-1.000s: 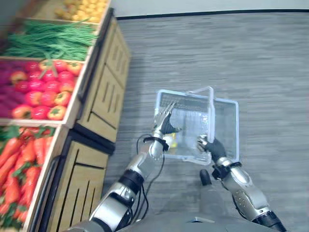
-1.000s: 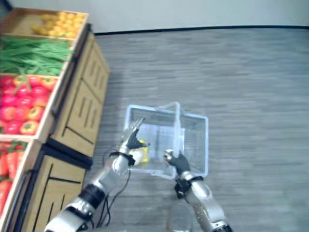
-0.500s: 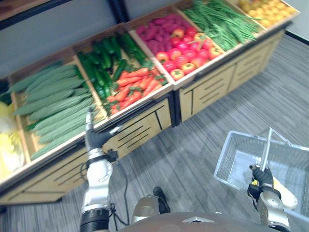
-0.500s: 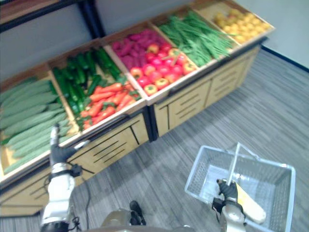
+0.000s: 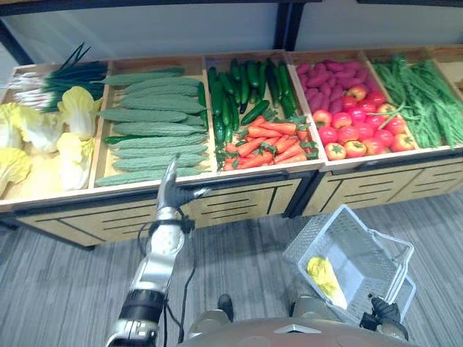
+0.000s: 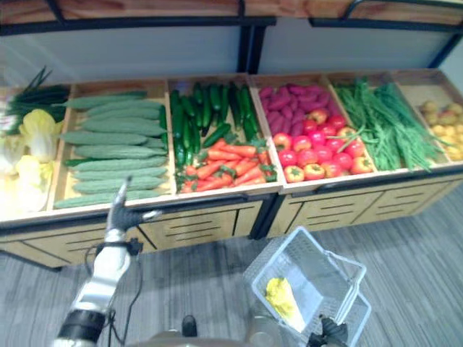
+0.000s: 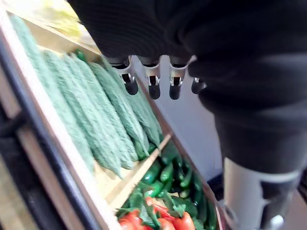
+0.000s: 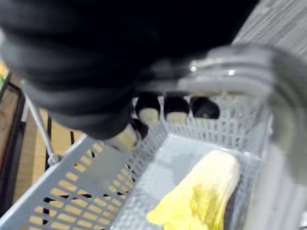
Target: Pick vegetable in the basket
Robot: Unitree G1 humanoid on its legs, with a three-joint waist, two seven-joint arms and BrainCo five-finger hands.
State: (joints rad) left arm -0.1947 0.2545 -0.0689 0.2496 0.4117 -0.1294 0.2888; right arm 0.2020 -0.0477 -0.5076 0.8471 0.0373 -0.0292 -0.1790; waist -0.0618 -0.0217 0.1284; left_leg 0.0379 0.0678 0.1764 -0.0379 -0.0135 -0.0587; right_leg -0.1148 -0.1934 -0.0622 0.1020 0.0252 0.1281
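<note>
In front of the wooden stand (image 5: 239, 196), the left hand (image 5: 172, 189) is raised just before the stand's front edge, below the bin of pale green gourds (image 5: 145, 130). Its fingers (image 7: 152, 81) are straight and point up toward the stand. The thumb is spread out to the side, and the hand is wide open with nothing in it.

Off the stand's right half, over the grey floor (image 5: 239, 260), the right hand (image 5: 383, 309) has its fingers (image 8: 176, 109) curled round the handle (image 8: 230, 72) of a grey mesh basket (image 5: 309, 235). The basket sits tilted, close to the stand's front. 1 yellow leafy vegetable (image 5: 323, 278) lies inside it on the bottom.

The stand's bins run side by side:
- At the stand's left end are pale cabbages (image 5: 43, 137), with spring onions (image 5: 65, 72) at the back.
- Next come the gourds.
- The next bin has dark cucumbers (image 5: 231, 94) at the back and carrots (image 5: 268, 141) at the front.
- After that, purple sweet potatoes (image 5: 325, 76) lie behind red tomatoes (image 5: 354, 137).
- Green beans (image 5: 423, 101) fill the bin toward the stand's right end.
</note>
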